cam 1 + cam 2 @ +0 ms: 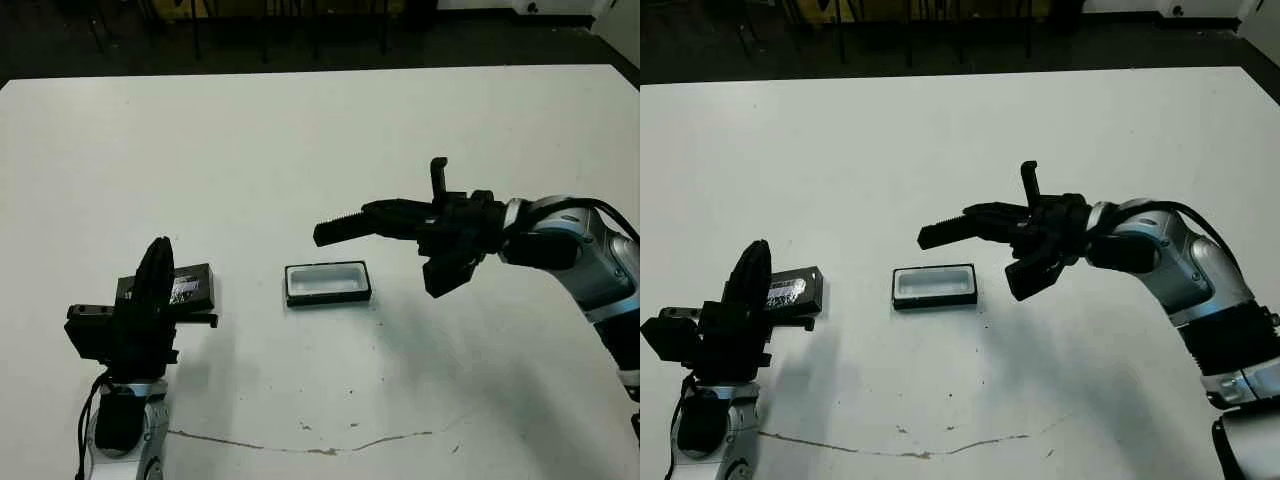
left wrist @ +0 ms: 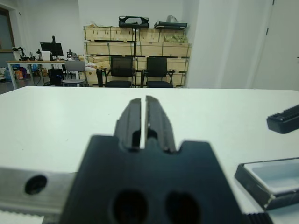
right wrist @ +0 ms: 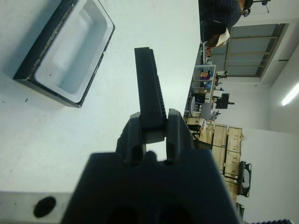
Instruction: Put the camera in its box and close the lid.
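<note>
Right tool [image 1: 322, 233] held above the table [image 1: 300, 130], just beyond the far edge of the box [image 1: 327, 283] and clear of it. In the right wrist view a long flat black block with a ridged edge stands gripped between the two fingers [image 3: 132, 135], which are pressed in on its near end. By shape this reads as the camera [image 3: 148, 88], so the right tool is pinching the camera. In the head views the camera projects leftward from the tool, level, over the space just far of the box.

Box sits open near the middle of the table, white lining up and nothing in it. Nothing touches it.

Lid [image 1: 185, 287] lies flat on the table well left of the box, silvery label up, partly hidden behind the left arm.

Left tool [image 2: 142, 119] hangs at the near left, just beside the lid and not on it. Its fingers are pressed together with only a thin slit between them, and they grip nothing.

Progress, as judged: camera is picked up and carried close to the box, but not yet in it. Left to do:
- bring the camera over the tray opening, line its long side with the tray and lower it in
- release it
- pick up the lid and seat it on the box

Roughly a third done. The fit looks snug, so alignment matters.
</note>
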You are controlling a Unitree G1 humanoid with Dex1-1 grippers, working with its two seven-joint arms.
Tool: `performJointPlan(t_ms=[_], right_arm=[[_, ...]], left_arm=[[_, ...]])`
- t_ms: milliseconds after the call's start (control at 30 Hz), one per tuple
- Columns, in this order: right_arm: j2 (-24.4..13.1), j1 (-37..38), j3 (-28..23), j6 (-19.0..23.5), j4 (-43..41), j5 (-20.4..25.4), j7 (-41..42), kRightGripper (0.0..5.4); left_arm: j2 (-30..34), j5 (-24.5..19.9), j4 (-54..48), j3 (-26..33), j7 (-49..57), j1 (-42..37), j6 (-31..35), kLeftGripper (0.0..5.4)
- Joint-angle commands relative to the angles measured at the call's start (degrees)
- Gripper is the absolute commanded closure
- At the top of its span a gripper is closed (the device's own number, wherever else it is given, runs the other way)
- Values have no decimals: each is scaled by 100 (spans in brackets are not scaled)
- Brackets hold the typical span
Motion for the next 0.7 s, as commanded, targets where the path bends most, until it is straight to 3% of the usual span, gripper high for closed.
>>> performJointPlan(t_ms=[33, 200, 333, 500, 700], right_arm=[[-21, 82, 75, -339, 216, 36, -141, 539], [-9, -22, 48, -1325, 710, -288, -819, 539], [-77, -72, 106, -1312, 739, -350, -749, 539], [-18, -282, 207, -1913, 1286, -556, -1062, 539], [34, -412, 268, -2236, 1593, -914, -1422, 539]], left_arm=[[37, 23, 119, 27, -9, 389, -10, 540], [6, 5, 70, 14, 22, 406, 52, 540], [23, 71, 51, 2, 43, 412, 62, 540], [12, 36, 168, 15, 25, 376, -85, 540], [-3, -20, 72, -2, 33, 437, 28, 540]])
